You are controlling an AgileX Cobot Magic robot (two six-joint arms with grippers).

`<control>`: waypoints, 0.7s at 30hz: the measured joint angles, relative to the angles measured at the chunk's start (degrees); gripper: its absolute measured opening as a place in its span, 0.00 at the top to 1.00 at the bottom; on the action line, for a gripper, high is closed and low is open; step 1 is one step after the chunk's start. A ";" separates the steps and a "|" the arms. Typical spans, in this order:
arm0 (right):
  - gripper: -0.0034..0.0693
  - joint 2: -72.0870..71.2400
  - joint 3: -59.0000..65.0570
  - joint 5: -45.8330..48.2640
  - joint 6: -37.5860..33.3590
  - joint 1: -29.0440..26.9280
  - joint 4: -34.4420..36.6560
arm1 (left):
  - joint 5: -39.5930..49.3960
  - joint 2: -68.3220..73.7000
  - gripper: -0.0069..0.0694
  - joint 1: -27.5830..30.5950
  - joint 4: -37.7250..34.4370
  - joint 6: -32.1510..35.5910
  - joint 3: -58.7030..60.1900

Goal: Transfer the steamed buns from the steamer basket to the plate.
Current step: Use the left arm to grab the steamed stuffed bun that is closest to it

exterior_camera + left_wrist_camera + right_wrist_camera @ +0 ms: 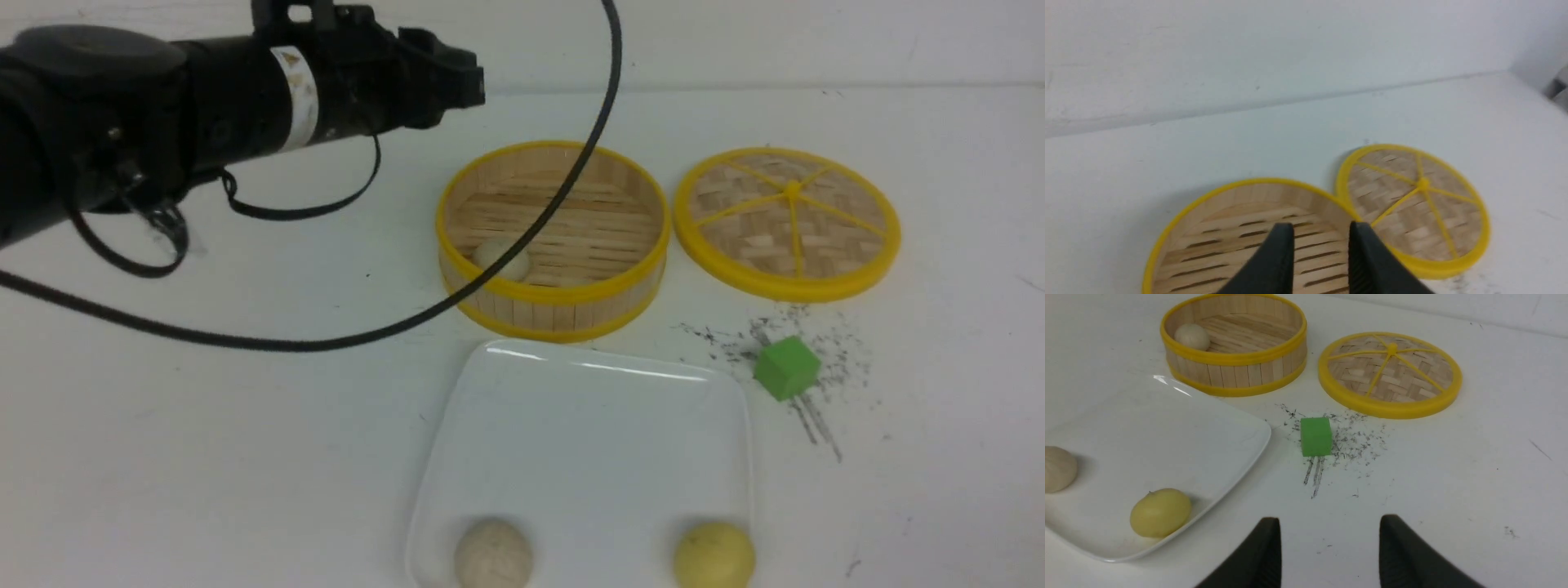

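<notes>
One off-white steamed bun [501, 260] [1192, 336] lies in the steamer basket [555, 306] [1237, 373], against its near-left wall. A speckled bun [493, 554] [1059, 468] and a pale yellow bun [713, 555] [1160, 512] rest on the white plate [588, 425] [1167, 424] at its near edge. My left arm reaches in from the upper left, above the table. Its gripper [1321, 225] is open over the basket's slatted floor [1241, 249] with nothing between the fingers; the bun is hidden in that view. My right gripper [1331, 518] is open and empty over bare table beside the plate.
The flat woven lid [788, 220] [1390, 373] [1412, 212] lies right of the basket, with a small gap between them. A green cube [786, 367] [1316, 436] sits among dark scuff marks between lid and plate. A black cable [571, 180] loops across the basket in the front view.
</notes>
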 joint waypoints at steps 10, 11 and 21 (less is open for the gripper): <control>0.48 0.00 0.00 0.00 0.00 0.00 0.11 | -9.28 -9.59 0.60 0.00 0.75 -12.77 7.69; 0.48 0.00 0.00 0.00 0.00 0.00 0.18 | -10.87 -9.93 0.60 0.00 0.92 -14.89 8.50; 0.48 0.00 0.00 0.00 0.00 0.00 0.22 | -32.30 -10.07 0.60 1.50 1.94 -22.87 9.84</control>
